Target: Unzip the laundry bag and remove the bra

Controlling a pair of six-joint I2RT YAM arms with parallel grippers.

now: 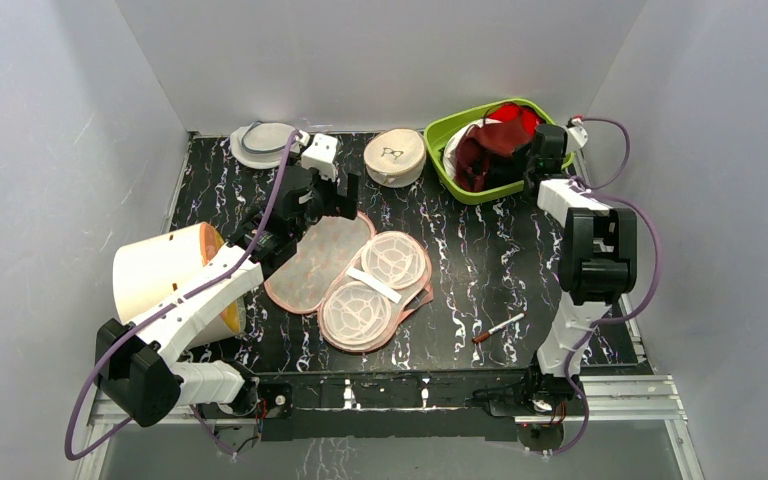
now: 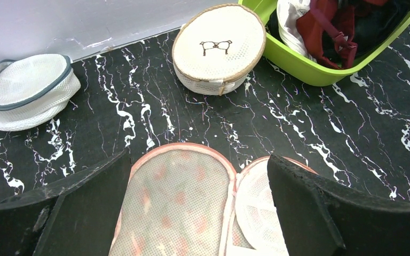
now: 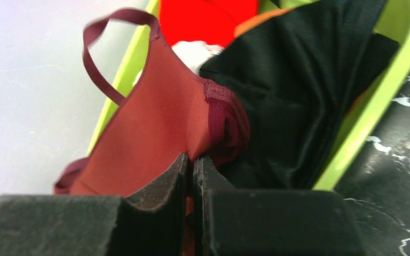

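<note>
Overhead and wrist views of a black, white-veined table. The laundry bag lies unzipped and spread flat at the centre of the table, its printed lid folded out to the left and its two pale mesh domes facing up on the right. The left gripper is over the bag's far edge. In the left wrist view its fingers stand wide apart, the gripper holds nothing, and the rounded rim of the laundry bag shows between them; whether they touch the fabric cannot be told. The bra is outside the bag, in the green basket at the far right of the table. The right gripper reaches into this basket. In the right wrist view its fingers are pressed almost together, the gripper pinching the maroon fabric of the bra, whose strap loops up to the left. Beside the bra lie a black garment, a bright red cloth and a white garment, inside the basket wall. At the far edge stand a round cream case and a white-grey mesh pouch, well apart from each other. A pen lies near the right arm's base, and a cream cylinder stands at the left.
</note>
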